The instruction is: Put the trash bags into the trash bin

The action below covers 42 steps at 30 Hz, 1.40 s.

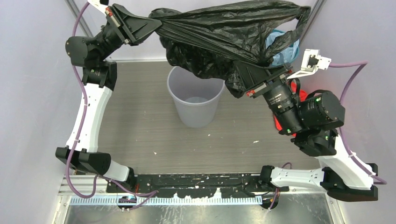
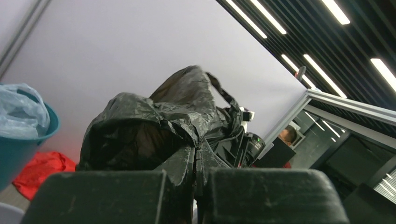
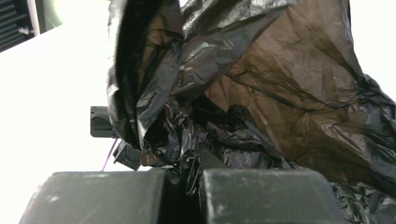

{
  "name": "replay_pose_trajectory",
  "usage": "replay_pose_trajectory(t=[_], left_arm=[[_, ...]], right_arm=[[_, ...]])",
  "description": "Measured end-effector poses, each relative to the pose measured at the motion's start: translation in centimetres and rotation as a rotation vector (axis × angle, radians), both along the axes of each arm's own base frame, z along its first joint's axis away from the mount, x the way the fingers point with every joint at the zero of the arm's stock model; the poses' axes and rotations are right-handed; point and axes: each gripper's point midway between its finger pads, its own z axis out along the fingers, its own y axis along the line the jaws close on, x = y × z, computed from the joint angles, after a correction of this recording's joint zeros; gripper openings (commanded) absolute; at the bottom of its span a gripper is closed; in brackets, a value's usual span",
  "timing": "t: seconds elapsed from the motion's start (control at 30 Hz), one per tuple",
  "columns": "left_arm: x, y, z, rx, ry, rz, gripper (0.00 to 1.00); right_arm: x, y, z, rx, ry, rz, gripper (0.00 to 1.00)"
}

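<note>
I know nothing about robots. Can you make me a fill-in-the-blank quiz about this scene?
1. The left gripper and right gripper both pinch a crinkly bag coloured ____.
2. Below it stands the open trash bin, coloured light ____.
3. The teal bin holds a translucent bag coloured pale ____.
Missing words: black, grey, blue.
</note>
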Motion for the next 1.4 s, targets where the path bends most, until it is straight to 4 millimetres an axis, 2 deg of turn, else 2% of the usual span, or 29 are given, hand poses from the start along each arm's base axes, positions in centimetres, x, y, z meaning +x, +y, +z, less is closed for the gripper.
replay_pose_trajectory(t=[0.17,0.23,0.33,0.43,0.67,0.87,1.07,1.23,1.4], left_arm=[[0.9,-0.4,-1.6,-0.002,0.028,-0.041,0.05],[1.4,-0.4,-2.4,-0.008,0.041,-0.050,0.10],[2.7,-0.2,-3.7,-0.012,0.077,-0.046,0.17],[4.0,0.0,-5.2,-0.009,0.110,-0.038,0.19],[6.2,-0.2,-9.4,0.008,0.199,-0.039,0.20],[6.4,-0.3,-10.5,0.018,0.216,-0.037,0.20],[4.9,-0.2,-10.3,0.055,0.175,-0.019,0.20],[3.3,-0.1,-10.1,0.112,0.133,0.028,0.21],[2.8,0.1,-10.6,0.183,0.120,0.085,0.20]], right_arm=[[-0.6,-0.5,-0.4,-0.074,0.023,0.020,0.01],[-0.7,-0.7,-0.8,-0.090,0.031,0.018,0.01],[-0.7,-1.5,-1.1,-0.097,0.039,0.000,0.01],[-0.8,-2.6,-0.8,-0.092,0.035,-0.026,0.01],[-1.3,-5.5,1.0,-0.054,0.008,-0.081,0.01],[-1.3,-6.4,2.1,-0.063,-0.011,-0.112,0.01],[-0.5,-5.3,3.0,-0.127,-0.017,-0.136,0.01],[0.7,-3.1,2.8,-0.252,-0.014,-0.153,0.01],[2.3,-0.6,2.9,-0.406,-0.040,-0.186,0.01]])
